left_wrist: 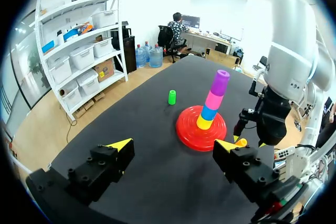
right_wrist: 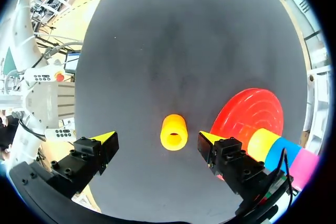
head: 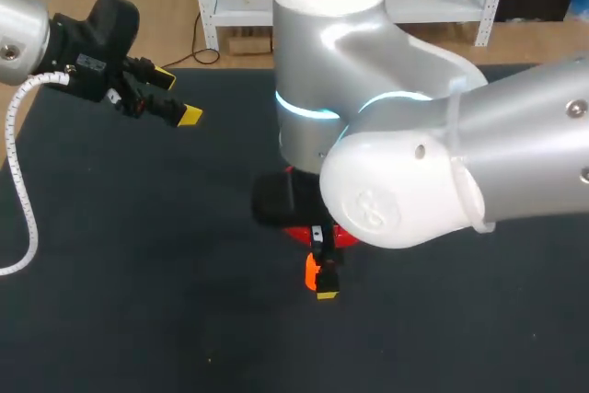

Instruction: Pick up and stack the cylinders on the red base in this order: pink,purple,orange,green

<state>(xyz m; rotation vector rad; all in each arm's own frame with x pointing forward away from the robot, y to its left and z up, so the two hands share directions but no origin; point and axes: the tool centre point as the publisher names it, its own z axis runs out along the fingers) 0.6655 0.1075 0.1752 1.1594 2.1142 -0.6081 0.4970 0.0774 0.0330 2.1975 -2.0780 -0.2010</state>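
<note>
The red base (left_wrist: 195, 132) carries a stack of yellow, blue, pink (left_wrist: 214, 99) and purple (left_wrist: 220, 82) cylinders. Beyond it a green cylinder (left_wrist: 171, 97) stands alone on the dark table. The orange cylinder (right_wrist: 174, 132) rests on the table beside the base (right_wrist: 247, 113). My right gripper (right_wrist: 157, 139) hangs open just above it, one finger on each side, neither touching. In the head view the orange cylinder (head: 311, 271) shows under my right arm, which hides most of the base (head: 296, 235). My left gripper (left_wrist: 173, 148) is open and holds nothing, raised at the table's far left (head: 177, 97).
My right arm's bulky elbow (head: 396, 181) covers the table's centre in the head view. A white cable (head: 23, 200) hangs from my left arm. Dark table surface (head: 138, 273) lies in front of and left of the base.
</note>
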